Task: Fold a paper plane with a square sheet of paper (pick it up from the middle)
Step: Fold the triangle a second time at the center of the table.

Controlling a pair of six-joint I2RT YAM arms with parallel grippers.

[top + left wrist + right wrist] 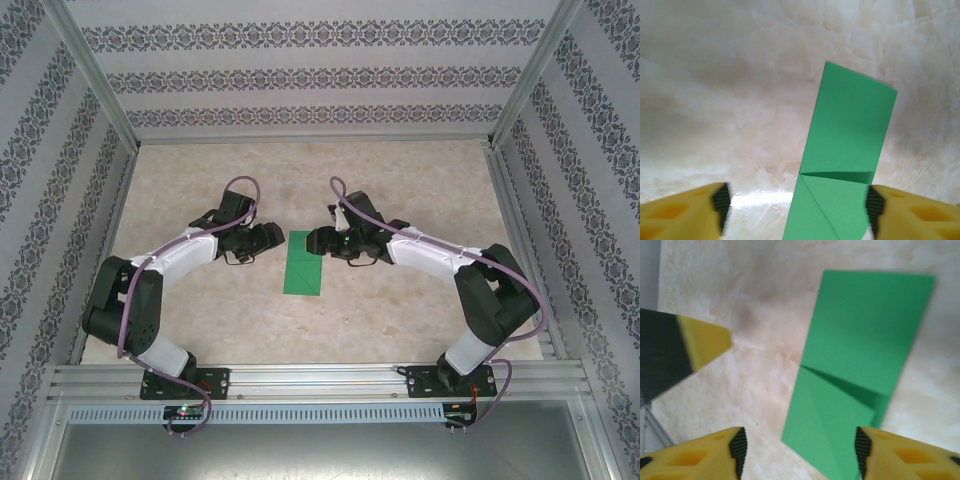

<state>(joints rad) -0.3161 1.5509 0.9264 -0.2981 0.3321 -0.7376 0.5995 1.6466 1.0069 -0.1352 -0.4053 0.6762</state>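
one folded sheet of bright green paper (303, 266); two white-and-black robot arms (178, 251); two yellow-fingered grippers, left gripper (797, 207) and right gripper (800, 447); one beige marbled table (400, 320).

- Top view: you get bright, even, diffuse light; shadows on the table (400, 310) are faint and soft;
- Left wrist: a white glare streak crosses the near table; the far surface is hazy;
- Right wrist: green paper (865, 335) and yellow fingers (695, 460) look blurred.

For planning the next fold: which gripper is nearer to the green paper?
Right, narrowly. The right gripper overlaps the far right corner of the green paper; the left gripper sits just beside its far left corner.
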